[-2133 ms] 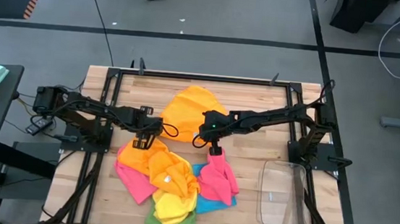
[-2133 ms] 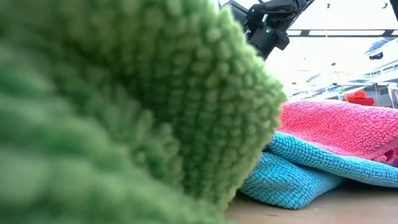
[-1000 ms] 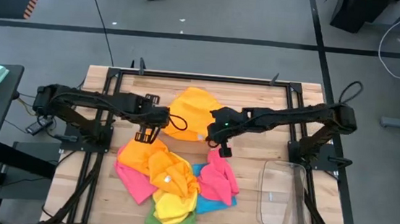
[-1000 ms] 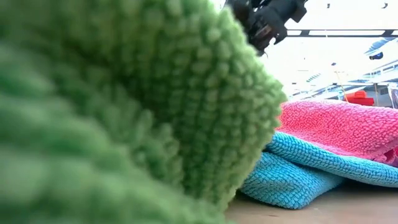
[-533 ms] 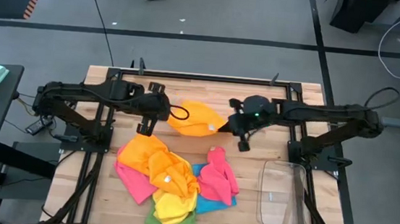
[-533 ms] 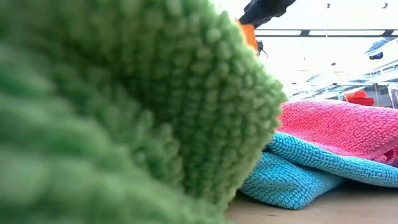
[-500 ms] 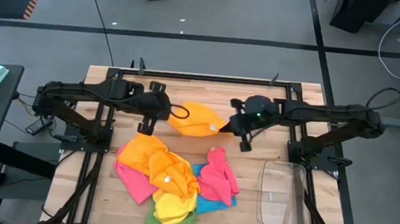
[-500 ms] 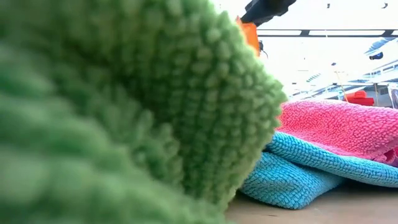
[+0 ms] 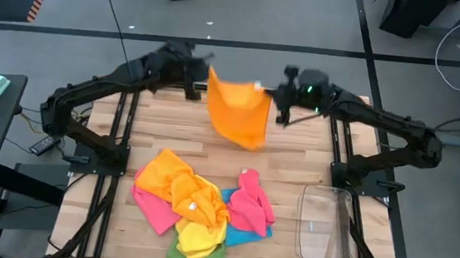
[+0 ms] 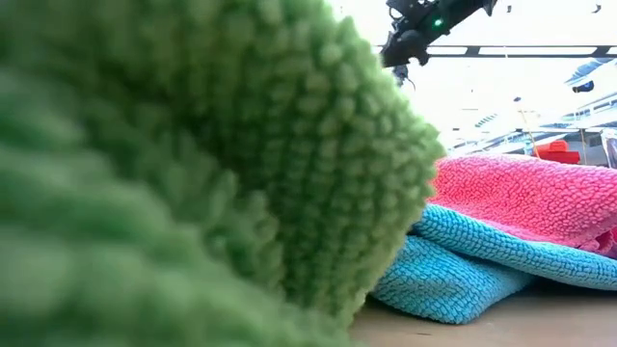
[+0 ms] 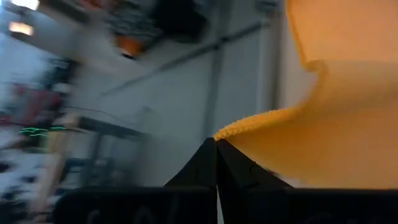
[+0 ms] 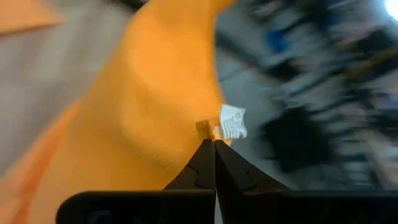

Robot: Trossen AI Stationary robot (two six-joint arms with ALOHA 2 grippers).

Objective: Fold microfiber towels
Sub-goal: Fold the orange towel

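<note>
An orange microfiber towel [image 9: 238, 109] hangs spread over the far part of the table, between my two grippers. My left gripper [image 9: 205, 75] is shut on its upper left corner and my right gripper [image 9: 272, 91] on its upper right corner. More microfiber towels, orange, pink, yellow, blue and green, lie in a pile [image 9: 198, 210] near the front edge. In the low view the green towel [image 10: 193, 164] fills the near field, and the pink [image 10: 530, 198] rests on the blue [image 10: 482, 260]. My right arm [image 10: 410, 39] shows above them. My left gripper pinches the orange towel's edge at its corner [image 11: 239, 129] between its two shut fingers, coming from the table's left side and slanting slightly down. The cloth hangs below the hold. My right gripper pinches the opposite corner [image 12: 204, 127], beside the white tag [image 12: 233, 121], between its shut fingers, coming from the table's right side. The towel hangs below and runs across to the other gripper.
A clear plastic bin [image 9: 326, 225] stands at the table's front right. Bare wood [image 9: 294, 160] lies between the hanging towel and the pile. Black frame rails [image 9: 121, 136] run along both sides of the table.
Both grippers have risen and gone toward the table's far edge, tipping up from pointing down toward level. The orange towel, bunched on the table before, has been lifted and spread out between them. The left has closed and the right has stayed shut.
</note>
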